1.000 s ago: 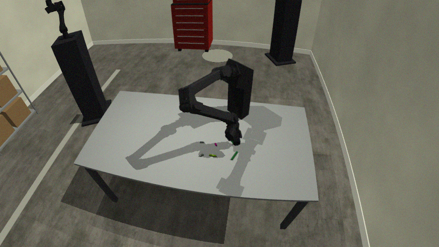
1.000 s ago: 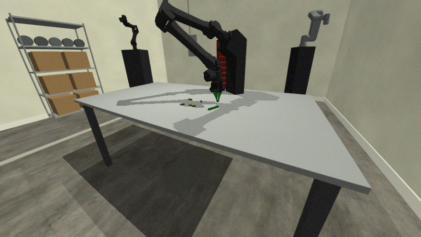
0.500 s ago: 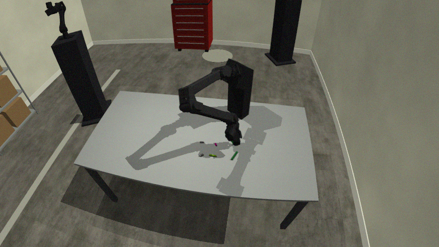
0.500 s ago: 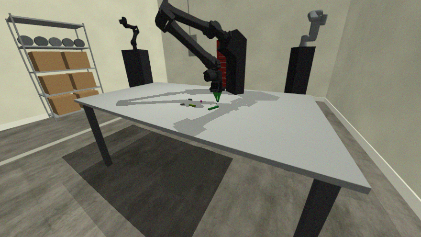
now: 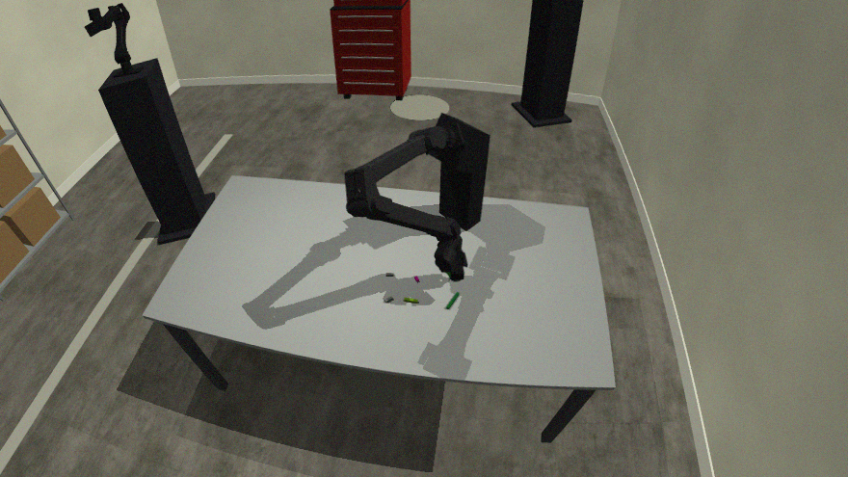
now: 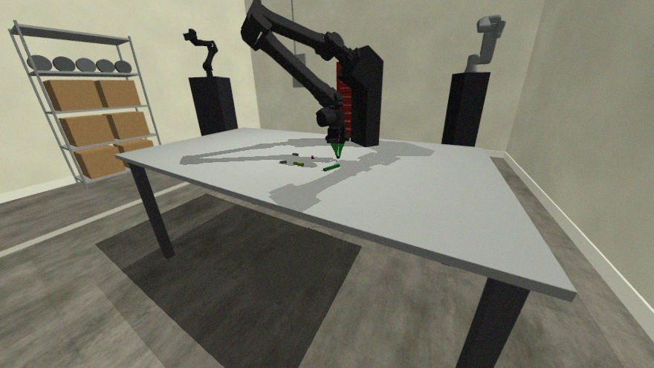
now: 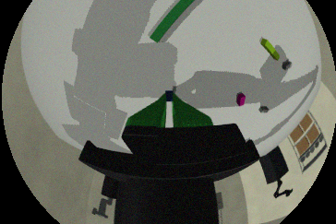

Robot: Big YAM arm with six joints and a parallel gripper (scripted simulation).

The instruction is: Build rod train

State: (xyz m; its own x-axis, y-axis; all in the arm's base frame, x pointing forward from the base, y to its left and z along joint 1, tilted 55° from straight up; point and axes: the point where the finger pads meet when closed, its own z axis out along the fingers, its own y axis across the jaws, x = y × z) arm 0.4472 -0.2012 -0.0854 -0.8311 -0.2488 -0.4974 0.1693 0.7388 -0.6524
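My gripper (image 7: 169, 97) (image 5: 451, 275) has green fingers and is shut on a small blue rod (image 7: 169, 94), seen as a dark blue speck at the fingertips in the wrist view. It hangs just above the table in the top view and also shows in the exterior view (image 6: 337, 154). A long green rod (image 5: 451, 301) lies flat on the table a little in front of the gripper; it also shows in the wrist view (image 7: 178, 14) and in the exterior view (image 6: 331, 167).
A magenta rod (image 5: 416, 278) lies left of the gripper. A lime rod (image 5: 410, 300) and two grey rods (image 5: 388, 299) (image 5: 388, 274) lie further left. The arm's black base (image 5: 463, 172) stands at the table's back.
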